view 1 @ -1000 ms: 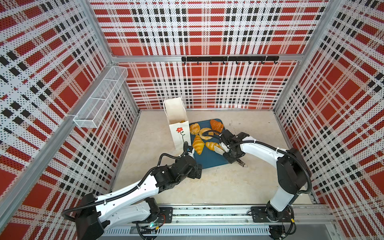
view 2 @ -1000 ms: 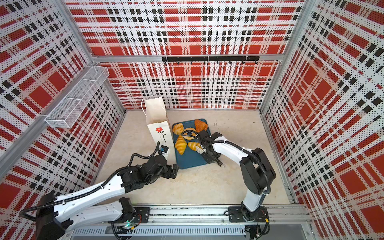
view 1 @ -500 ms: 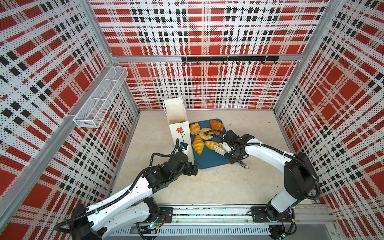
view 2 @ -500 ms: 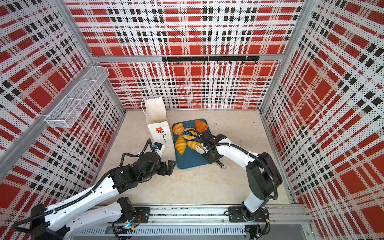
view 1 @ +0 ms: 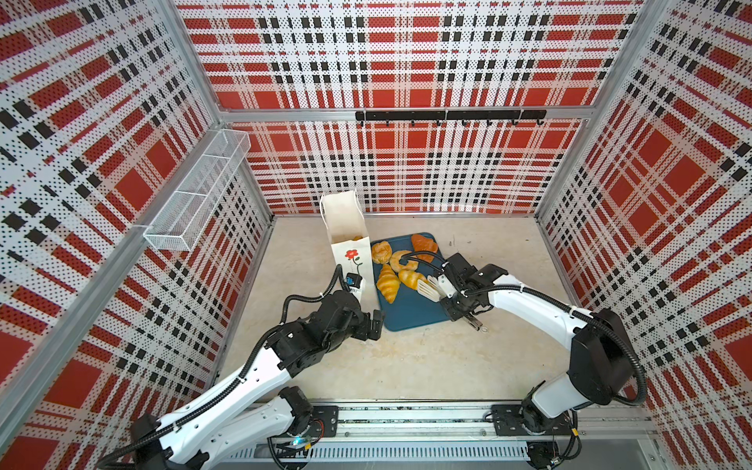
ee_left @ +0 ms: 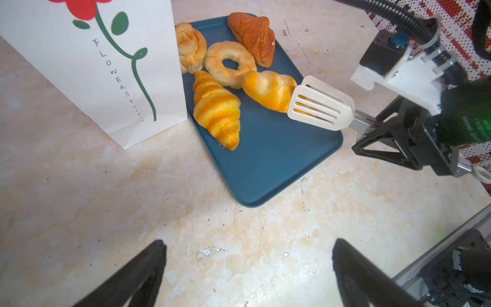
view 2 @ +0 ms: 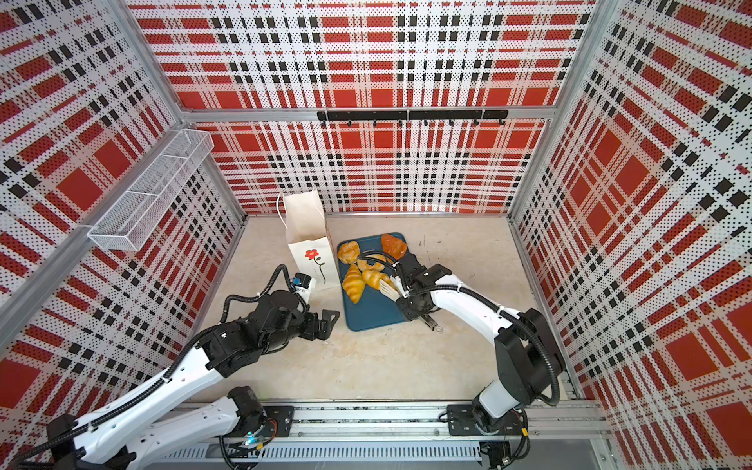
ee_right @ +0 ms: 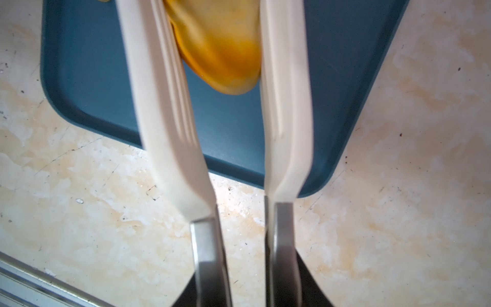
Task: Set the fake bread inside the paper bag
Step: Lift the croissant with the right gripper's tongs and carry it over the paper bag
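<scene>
The white paper bag (view 1: 346, 240) with a red flower stands open beside a blue tray (view 1: 411, 313); a bit of fake bread (view 1: 358, 238) shows inside it. On the tray lie a round bun (ee_left: 191, 47), a ring doughnut (ee_left: 229, 63), a darker brown piece (ee_left: 252, 37) and a ridged croissant (ee_left: 216, 111). My right gripper (ee_right: 247, 265) is shut on the metal handles of white tongs (ee_left: 318, 109). The tong blades squeeze one end of a yellow pastry (ee_right: 220, 47) lifted just above the tray. My left gripper (ee_left: 248, 255) hangs open over bare table, in front of the bag.
A wire basket (view 1: 195, 195) hangs on the left wall and a black hook rail (view 1: 447, 116) on the back wall. Plaid walls close in three sides. The arms' metal base rail (view 1: 407, 419) runs along the front edge.
My left gripper has drifted slightly to the left, still open. The right arm's elbow has swung outward while the tongs stay on the yellow pastry.
</scene>
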You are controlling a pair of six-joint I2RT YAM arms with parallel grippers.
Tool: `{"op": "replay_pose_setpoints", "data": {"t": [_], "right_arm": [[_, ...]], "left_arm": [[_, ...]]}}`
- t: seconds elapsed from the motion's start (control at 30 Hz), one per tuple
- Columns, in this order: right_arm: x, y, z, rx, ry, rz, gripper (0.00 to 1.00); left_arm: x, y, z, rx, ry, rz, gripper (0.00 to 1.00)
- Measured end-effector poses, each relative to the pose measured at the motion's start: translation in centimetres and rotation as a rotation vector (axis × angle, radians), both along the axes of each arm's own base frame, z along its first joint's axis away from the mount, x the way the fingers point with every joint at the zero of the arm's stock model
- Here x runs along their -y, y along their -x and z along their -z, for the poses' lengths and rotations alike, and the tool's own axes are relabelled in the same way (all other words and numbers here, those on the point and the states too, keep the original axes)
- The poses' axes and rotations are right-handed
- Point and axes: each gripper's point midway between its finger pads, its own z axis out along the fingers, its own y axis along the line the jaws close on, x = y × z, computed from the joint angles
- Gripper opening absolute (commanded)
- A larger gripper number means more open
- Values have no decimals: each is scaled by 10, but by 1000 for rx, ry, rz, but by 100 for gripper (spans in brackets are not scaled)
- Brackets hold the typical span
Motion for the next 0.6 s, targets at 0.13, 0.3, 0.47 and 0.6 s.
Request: {"op": "replay_pose_setpoints", "data": {"t": [0.13,0.3,0.47,0.6], "right_arm": [[-6,0,-6,8,-43,2,36],[-12,1,-12,14,-85,6,36],[-18,3,-18,20,-117,-3,36],[-23,5,-22,23,-141,-6,36]], "left_arm": [[-3,-2,-8,5,1,3,99],[-8,-5,-16,6,0,-1,100],[-13,-7,-24,9,0,-4,99],[-17,-9,-30,11,-1,-8,99]]}}
